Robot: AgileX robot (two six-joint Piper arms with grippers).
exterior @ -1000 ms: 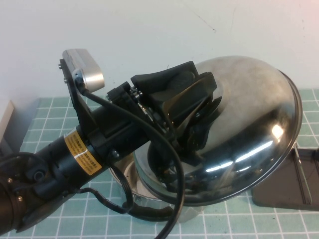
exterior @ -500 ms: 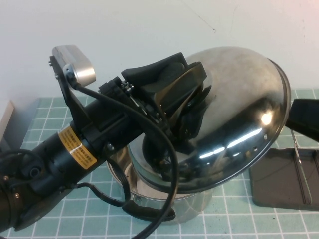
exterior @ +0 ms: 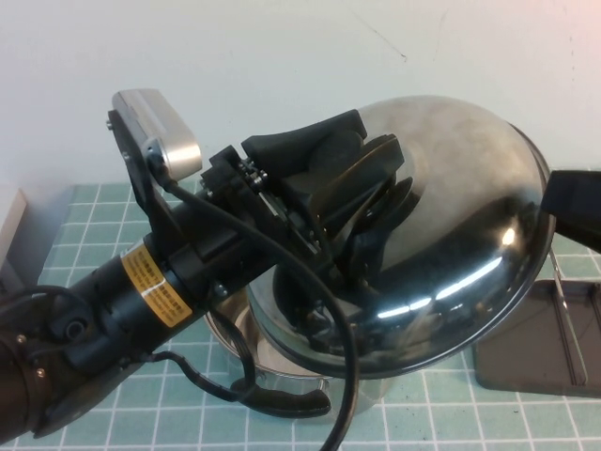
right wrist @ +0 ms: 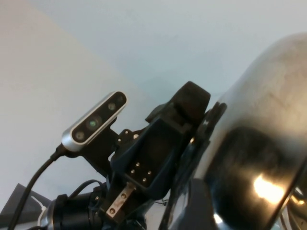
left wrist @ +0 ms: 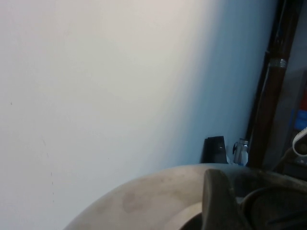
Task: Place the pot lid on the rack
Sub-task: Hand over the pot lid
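Note:
My left gripper [exterior: 368, 235] is shut on the black knob of the pot lid [exterior: 470, 188] and holds the shiny domed lid tilted on edge in the air above the steel pot [exterior: 368, 406]. The fingers hide the knob. The lid's dome also shows in the left wrist view [left wrist: 144, 201] and in the right wrist view [right wrist: 261, 139]. The rack [exterior: 531, 352], a dark grey tray with a thin wire divider [exterior: 563, 319], lies on the table at the lower right, beyond the lid's rim. My right gripper [exterior: 575, 214] shows as a dark shape at the right edge, close to the lid's rim.
The pot stands on a green checked mat [exterior: 84, 235] below the lid. A pale object [exterior: 9, 225] sits at the left edge. The left arm and its cable [exterior: 282, 404] fill the lower left. A white wall [exterior: 282, 56] stands behind.
The lid has hardly moved and still stands tilted. My right gripper has come into view at the right edge beside the lid's rim.

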